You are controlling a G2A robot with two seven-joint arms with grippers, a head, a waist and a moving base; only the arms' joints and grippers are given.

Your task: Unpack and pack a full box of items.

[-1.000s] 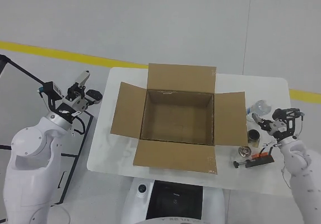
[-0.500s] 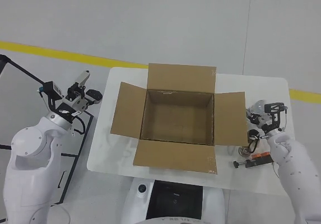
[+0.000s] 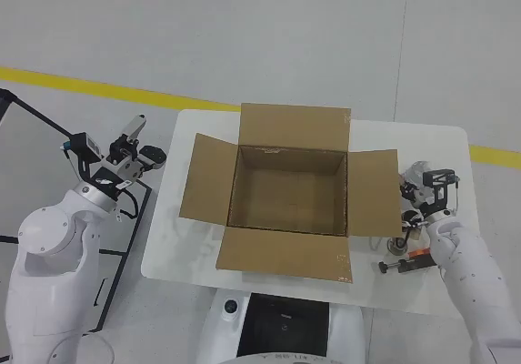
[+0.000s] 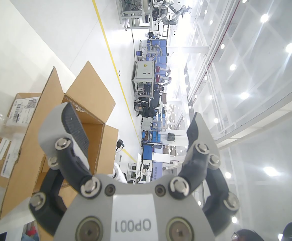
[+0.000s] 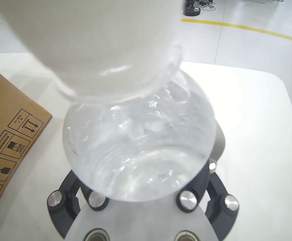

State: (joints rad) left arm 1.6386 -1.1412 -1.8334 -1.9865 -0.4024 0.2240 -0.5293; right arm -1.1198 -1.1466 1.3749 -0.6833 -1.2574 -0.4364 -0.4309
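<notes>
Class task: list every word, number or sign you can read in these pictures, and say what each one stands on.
"OP001": plate of the left gripper, upside down.
"Side Up", beside two arrows: cardboard box wall.
"Stacking Limit", with "12": same wall.
Caption by the wine-glass sign: cut off, unreadable.
Shipping labels on the box wall below the flap: too small to read.
On the clear bottle: no legible print.
</notes>
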